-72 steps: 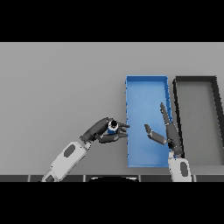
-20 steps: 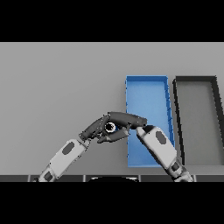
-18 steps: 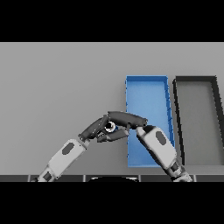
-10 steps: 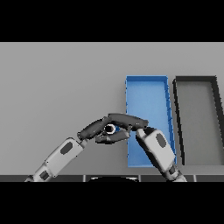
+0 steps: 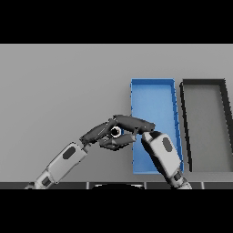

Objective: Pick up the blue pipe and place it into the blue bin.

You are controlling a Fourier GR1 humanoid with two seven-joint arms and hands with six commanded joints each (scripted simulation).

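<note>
Left robot hand [image 5: 102, 133] curls round the blue pipe [image 5: 116, 132]; my right robot hand [image 5: 134, 123] closes round it too, beside the blue bin [image 5: 153, 83].

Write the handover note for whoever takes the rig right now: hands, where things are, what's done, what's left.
Left hand: fingers curled round the blue pipe, just left of the blue bin.
Right hand: reaches across from the right, fingers and thumb closed round the pipe.
Blue bin: nothing visible inside; a black bin sits to its right.
Done: pipe grasped by the left hand.
Left: carry the pipe over the bin's left wall and release it inside.
</note>
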